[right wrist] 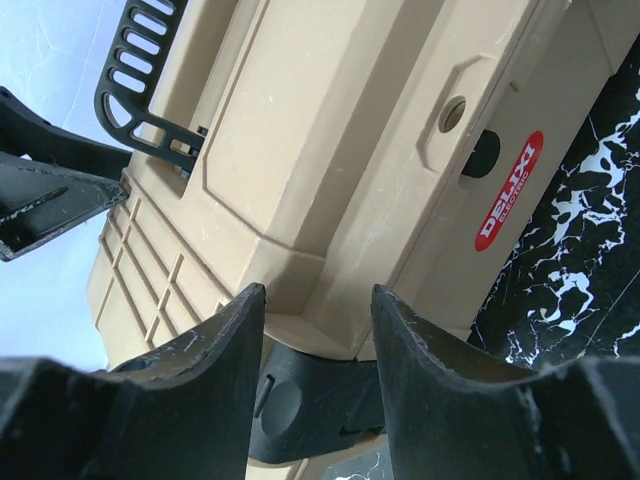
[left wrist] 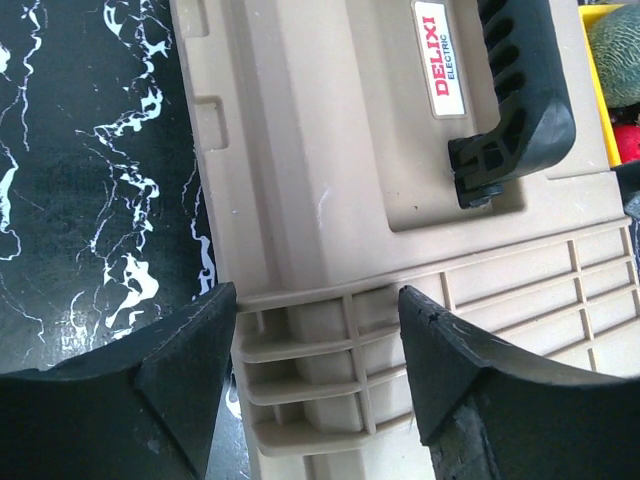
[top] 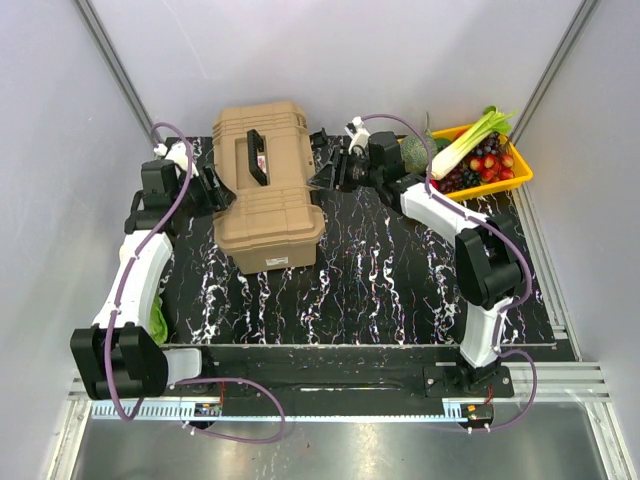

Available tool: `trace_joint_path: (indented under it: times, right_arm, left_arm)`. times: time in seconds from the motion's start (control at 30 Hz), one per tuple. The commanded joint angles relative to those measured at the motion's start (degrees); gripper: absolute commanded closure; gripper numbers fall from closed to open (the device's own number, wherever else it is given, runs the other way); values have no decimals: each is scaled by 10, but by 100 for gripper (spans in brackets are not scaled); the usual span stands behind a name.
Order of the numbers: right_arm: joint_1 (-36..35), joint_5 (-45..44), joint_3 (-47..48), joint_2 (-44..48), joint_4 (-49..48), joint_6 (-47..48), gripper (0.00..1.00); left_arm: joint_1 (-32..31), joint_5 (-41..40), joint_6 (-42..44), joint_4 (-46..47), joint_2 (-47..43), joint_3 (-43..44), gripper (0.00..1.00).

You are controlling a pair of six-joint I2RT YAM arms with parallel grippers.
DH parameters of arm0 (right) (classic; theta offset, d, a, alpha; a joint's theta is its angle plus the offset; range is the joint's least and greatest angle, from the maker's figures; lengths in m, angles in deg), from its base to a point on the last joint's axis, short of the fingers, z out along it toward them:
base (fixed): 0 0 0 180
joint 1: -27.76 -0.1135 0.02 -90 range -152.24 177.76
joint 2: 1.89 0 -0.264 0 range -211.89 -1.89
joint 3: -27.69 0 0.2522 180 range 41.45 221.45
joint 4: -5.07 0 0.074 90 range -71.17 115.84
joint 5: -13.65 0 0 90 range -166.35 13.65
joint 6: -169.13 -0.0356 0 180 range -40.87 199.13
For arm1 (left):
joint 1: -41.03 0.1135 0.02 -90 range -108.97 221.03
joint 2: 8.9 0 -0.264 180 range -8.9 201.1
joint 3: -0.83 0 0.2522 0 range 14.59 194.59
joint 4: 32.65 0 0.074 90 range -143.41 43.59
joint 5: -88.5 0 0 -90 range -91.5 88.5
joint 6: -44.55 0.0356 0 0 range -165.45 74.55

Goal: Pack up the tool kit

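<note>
The tan toolbox (top: 268, 215) stands closed on the black marbled mat, its black handle (top: 255, 157) on the ribbed lid. My left gripper (top: 216, 190) is open at the box's left side. In the left wrist view it (left wrist: 315, 310) straddles a ribbed corner of the lid (left wrist: 330, 200) without closing on it. My right gripper (top: 325, 168) is open at the box's right side. In the right wrist view it (right wrist: 318, 295) sits over a black latch (right wrist: 320, 400), with the box wall (right wrist: 350, 150) behind. No hand tools or inner tray show.
A yellow tray (top: 522, 172) of vegetables and fruit stands at the back right, with a bunch of celery across it. Something green (top: 160, 322) lies under my left arm at the mat's left edge. Grey walls close in on both sides.
</note>
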Motion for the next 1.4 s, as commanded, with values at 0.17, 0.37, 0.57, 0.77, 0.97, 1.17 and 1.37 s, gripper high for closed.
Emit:
trace_joint_path:
  times: [0.17, 0.37, 0.57, 0.77, 0.97, 1.17, 1.37]
  right_arm:
    - [-88, 19, -82, 85, 41, 8, 47]
    - [-139, -22, -145, 142, 43, -27, 47]
    - [-189, -74, -195, 185, 79, -37, 47]
    - [-214, -247, -145, 221, 174, -87, 44]
    - [-200, -395, -49, 232, 250, -91, 30]
    - [-96, -390, -58, 285, 264, -119, 16]
    - [48, -270, -116, 283, 238, -151, 21]
  left_arm:
    - [-26, 161, -25, -14, -75, -77, 35]
    - [-26, 115, -23, -55, -128, -100, 35]
    - [-26, 59, -31, -94, -187, -117, 35]
    - [-26, -1, -29, -112, -226, -100, 22]
    - [-25, -54, -27, -109, -194, -12, 1]
    - [-25, -84, -26, -83, -148, 71, 1]
    - [-26, -102, -73, -55, -76, 114, 1]
